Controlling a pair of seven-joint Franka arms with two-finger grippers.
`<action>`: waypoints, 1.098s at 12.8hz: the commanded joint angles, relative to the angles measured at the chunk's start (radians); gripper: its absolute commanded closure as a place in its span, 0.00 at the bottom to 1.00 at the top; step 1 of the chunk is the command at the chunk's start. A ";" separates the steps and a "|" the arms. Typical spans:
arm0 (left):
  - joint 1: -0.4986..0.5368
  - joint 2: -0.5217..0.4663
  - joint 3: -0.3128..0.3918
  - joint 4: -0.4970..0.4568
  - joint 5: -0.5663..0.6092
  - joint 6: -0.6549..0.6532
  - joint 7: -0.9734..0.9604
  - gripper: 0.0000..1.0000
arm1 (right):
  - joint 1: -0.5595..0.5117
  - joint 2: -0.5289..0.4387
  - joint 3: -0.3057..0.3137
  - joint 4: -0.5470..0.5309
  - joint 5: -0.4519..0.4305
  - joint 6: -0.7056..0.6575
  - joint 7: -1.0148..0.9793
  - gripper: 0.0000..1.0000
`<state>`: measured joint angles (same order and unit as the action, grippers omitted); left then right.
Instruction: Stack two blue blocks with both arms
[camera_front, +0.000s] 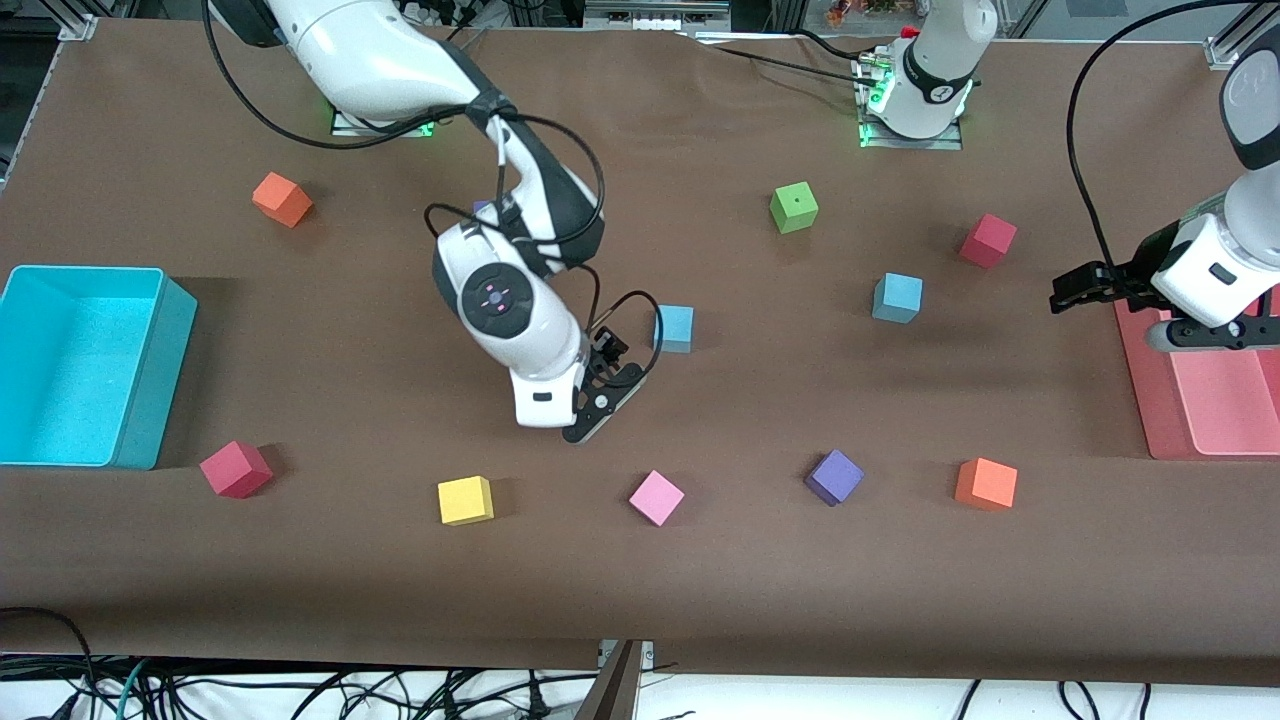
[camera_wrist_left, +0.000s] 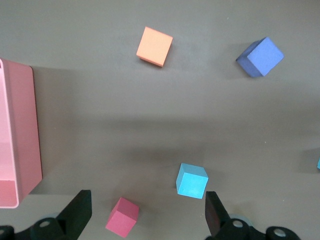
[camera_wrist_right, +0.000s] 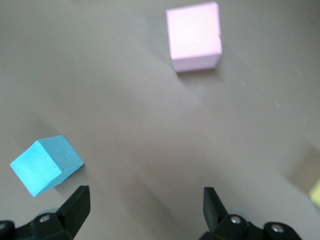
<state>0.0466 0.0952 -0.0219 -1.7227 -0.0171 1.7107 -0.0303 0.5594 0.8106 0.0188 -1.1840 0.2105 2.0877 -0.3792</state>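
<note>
Two light blue blocks lie apart on the brown table. One blue block (camera_front: 675, 328) (camera_wrist_right: 46, 164) sits at mid-table, and my right gripper (camera_front: 615, 368) (camera_wrist_right: 145, 192) is well above the table near it, open and empty. The other blue block (camera_front: 897, 297) (camera_wrist_left: 191, 181) lies toward the left arm's end. My left gripper (camera_front: 1075, 290) (camera_wrist_left: 148, 195) hangs high by the pink tray, open and holding nothing. In the left wrist view that block lies just inside one fingertip (camera_wrist_left: 212, 200).
A cyan bin (camera_front: 160, 380) stands at the right arm's end and a pink tray (camera_front: 1135, 390) at the left arm's end. Loose cubes lie around: red (camera_front: 988, 240), green (camera_front: 794, 207), pink (camera_front: 656, 497), purple (camera_front: 833, 476), yellow (camera_front: 465, 500), orange (camera_front: 986, 483).
</note>
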 joint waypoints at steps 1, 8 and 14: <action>0.001 -0.011 -0.010 -0.053 0.013 -0.002 0.010 0.00 | -0.030 -0.008 0.017 -0.130 0.177 0.174 -0.275 0.00; -0.002 -0.041 -0.068 -0.282 0.008 0.071 -0.017 0.00 | -0.053 -0.005 0.017 -0.347 0.736 0.359 -0.995 0.00; 0.004 -0.134 -0.190 -0.636 0.009 0.418 -0.025 0.00 | -0.082 -0.005 0.017 -0.448 1.165 0.241 -1.547 0.00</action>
<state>0.0421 0.0283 -0.1815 -2.2190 -0.0171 2.0114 -0.0522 0.4938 0.8329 0.0188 -1.5889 1.3125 2.3661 -1.8344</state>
